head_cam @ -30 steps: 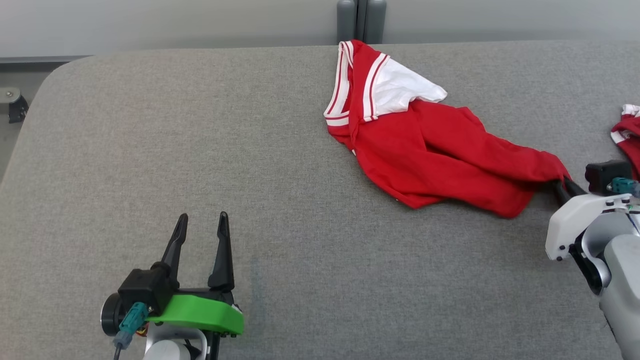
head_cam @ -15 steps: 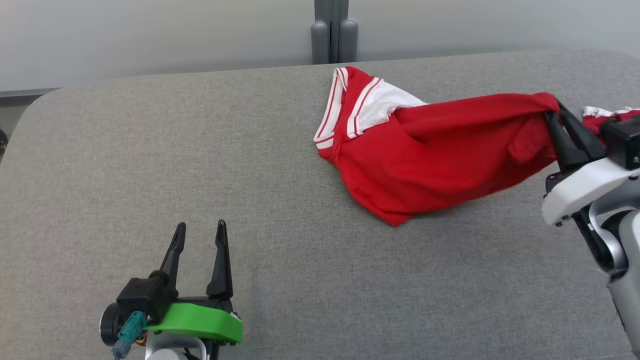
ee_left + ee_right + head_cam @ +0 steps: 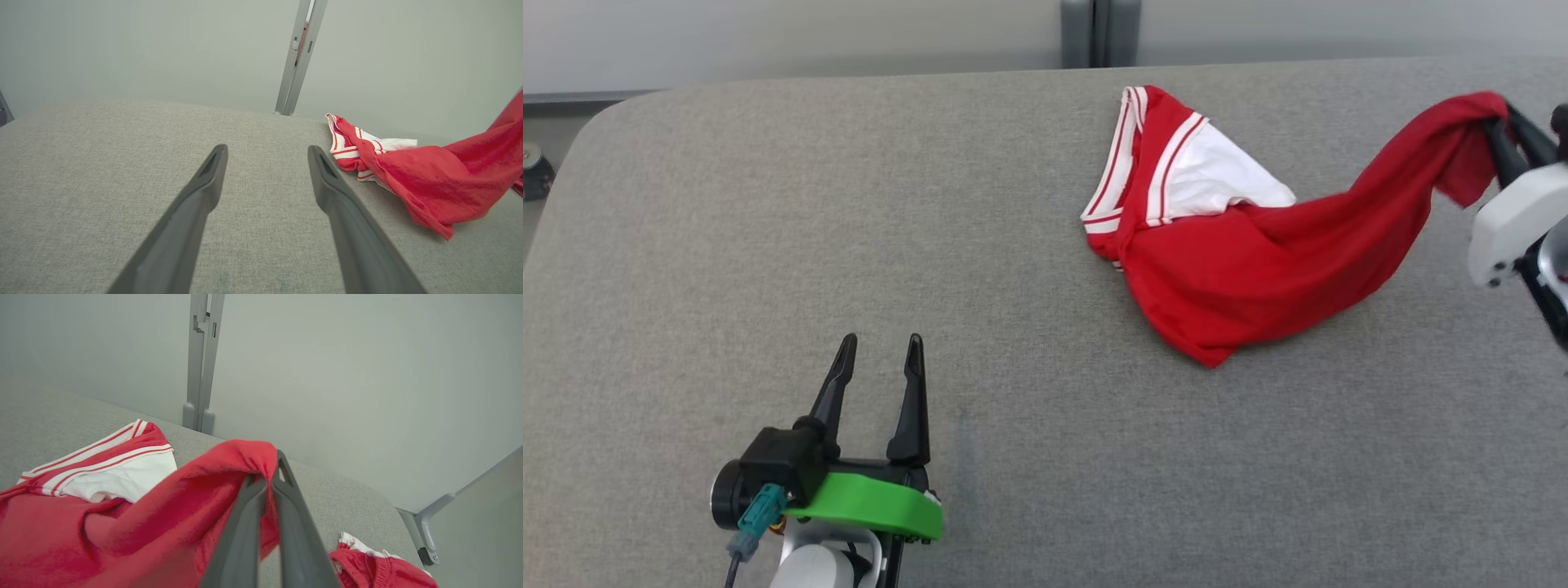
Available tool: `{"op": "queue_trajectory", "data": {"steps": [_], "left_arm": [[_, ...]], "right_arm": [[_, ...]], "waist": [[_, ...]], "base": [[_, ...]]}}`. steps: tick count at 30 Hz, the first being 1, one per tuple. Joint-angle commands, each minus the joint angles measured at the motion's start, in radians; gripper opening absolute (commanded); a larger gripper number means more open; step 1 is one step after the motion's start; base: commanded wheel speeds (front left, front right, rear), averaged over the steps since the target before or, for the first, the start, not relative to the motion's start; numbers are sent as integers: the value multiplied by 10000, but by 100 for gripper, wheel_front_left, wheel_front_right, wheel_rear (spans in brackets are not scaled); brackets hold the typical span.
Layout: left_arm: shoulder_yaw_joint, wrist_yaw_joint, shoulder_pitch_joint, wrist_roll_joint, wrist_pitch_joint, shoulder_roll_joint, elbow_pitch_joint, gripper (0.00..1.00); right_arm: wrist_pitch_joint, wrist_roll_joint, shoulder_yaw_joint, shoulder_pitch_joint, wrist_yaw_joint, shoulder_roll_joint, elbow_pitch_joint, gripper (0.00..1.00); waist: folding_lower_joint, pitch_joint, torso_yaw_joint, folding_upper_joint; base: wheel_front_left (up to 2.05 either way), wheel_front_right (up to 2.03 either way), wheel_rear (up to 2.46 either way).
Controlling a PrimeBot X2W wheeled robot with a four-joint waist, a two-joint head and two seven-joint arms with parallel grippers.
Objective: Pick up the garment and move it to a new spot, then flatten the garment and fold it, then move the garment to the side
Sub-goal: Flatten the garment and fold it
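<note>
A bright red, white-sleeved sports shirt (image 3: 1258, 261) is lying on a grey fabric tabletop (image 3: 768, 245); the right gripper (image 3: 1499, 122) is pinching one end aloft, and the left gripper (image 3: 882, 343) is holding its fingers apart.

- The garment (image 3: 1258, 269) was bright red, with a white sleeve and red-and-white striped trim.
- The table (image 3: 849, 245) was grey.
- The left gripper (image 3: 882, 339) had a green mount.

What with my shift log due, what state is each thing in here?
garment: one end raised off the table, the rest crumpled on it.
right end effector: shut on the garment's raised end.
left end effector: open, empty.
smaller red cloth: crumpled, lying on the table, untouched.
</note>
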Motion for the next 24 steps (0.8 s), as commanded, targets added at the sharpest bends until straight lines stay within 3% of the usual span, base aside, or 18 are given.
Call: {"op": "queue_trajectory", "data": {"steps": [1, 10, 12, 13, 18, 24], "left_arm": [[-67, -27, -211, -86, 3, 25, 18, 100], [-607, 79, -563, -272, 3, 23, -27, 100], [-667, 88, -560, -283, 4, 23, -31, 100], [-686, 96, -562, -302, 4, 23, -38, 100], [-686, 182, -564, -328, 4, 23, -99, 100], [-479, 210, -478, -264, 4, 23, -59, 100]], "right_arm": [[-110, -169, 16, -631, -19, -146, 578, 0], [-774, -1708, -405, -3613, -19, -463, 4044, 0], [-955, -2031, -516, -3898, -19, -356, 4586, 40], [-1077, -2219, -602, -4023, -19, -286, 4842, 100], [-1616, -2810, -996, -4372, -19, 162, 5812, 100], [-2295, -3157, -985, -4677, -19, 778, 6529, 100]], "waist": [[-1, 542, 679, 0], [-1, 1179, 2130, 0], [-1, 1229, 2310, 0], [-1, 1255, 2387, 0], [-1, 1327, 2491, 0], [-1, 1154, 1996, 0]], "base": [[0, 0, 0], [0, 0, 0], [0, 0, 0], [0, 0, 0], [0, 0, 0], [0, 0, 0]]}}
